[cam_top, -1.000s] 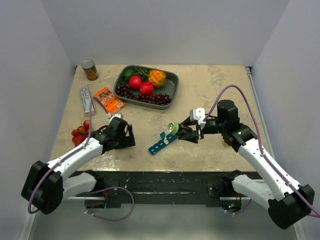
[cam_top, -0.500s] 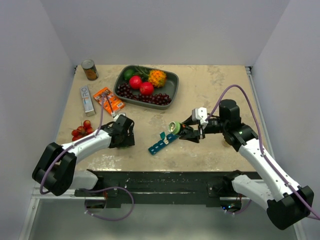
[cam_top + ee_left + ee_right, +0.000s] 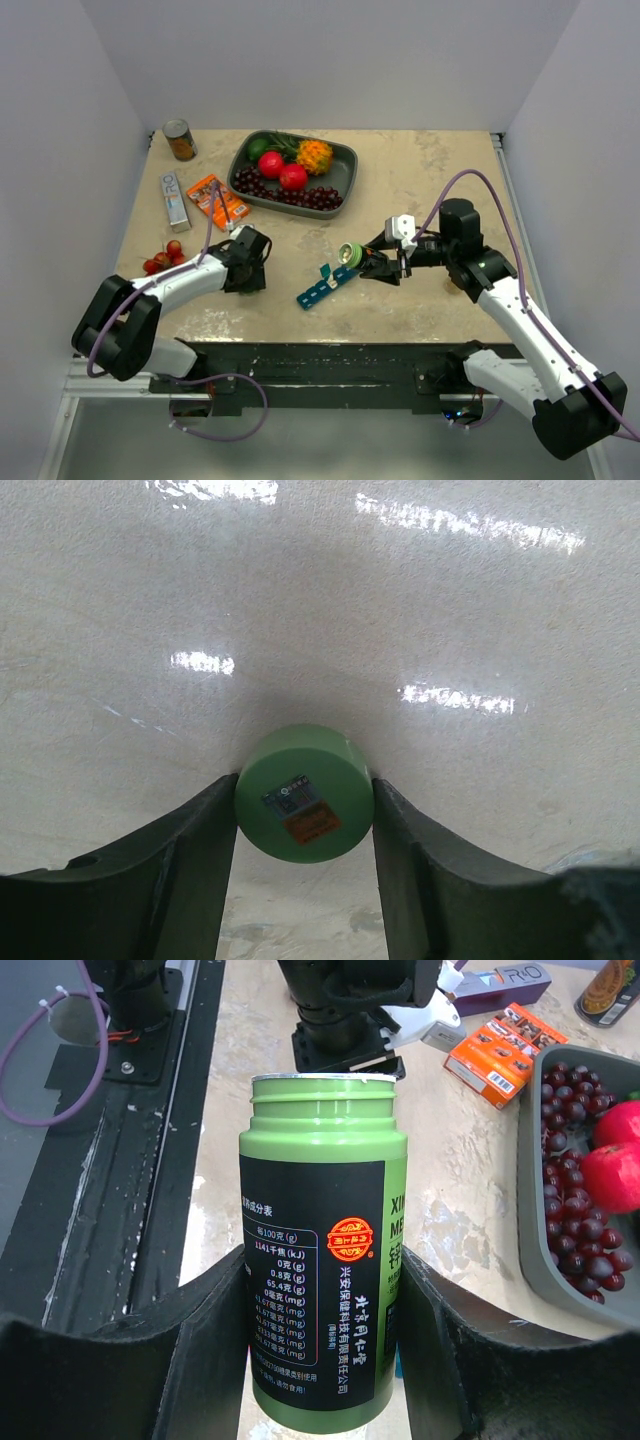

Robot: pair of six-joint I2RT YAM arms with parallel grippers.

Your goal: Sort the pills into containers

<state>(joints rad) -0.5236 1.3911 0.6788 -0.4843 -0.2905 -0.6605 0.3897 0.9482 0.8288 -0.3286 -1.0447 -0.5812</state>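
In the overhead view, the teal pill strip [image 3: 322,288] is lying flat on the table [image 3: 430,180] toward 6 o'clock. It is slanting from 7 to 1 o'clock and sitting between the two arms. The right gripper [image 3: 362,262] is holding a green bottle [image 3: 350,256] on its side just beside the strip's 1 o'clock end, and the left gripper [image 3: 247,272] is resting low at the strip's 9 o'clock, well apart from it. In the left wrist view, the fingers are standing half open, pressing both sides of a green cap [image 3: 303,807] on the tabletop. In the right wrist view, the jaws are clamping the bottle's lower body at about half opening, and its mouth is showing uncapped. The strip is likely light, stiff and prone to skidding on the glossy surface, so pinching it across its long edges looks safest.
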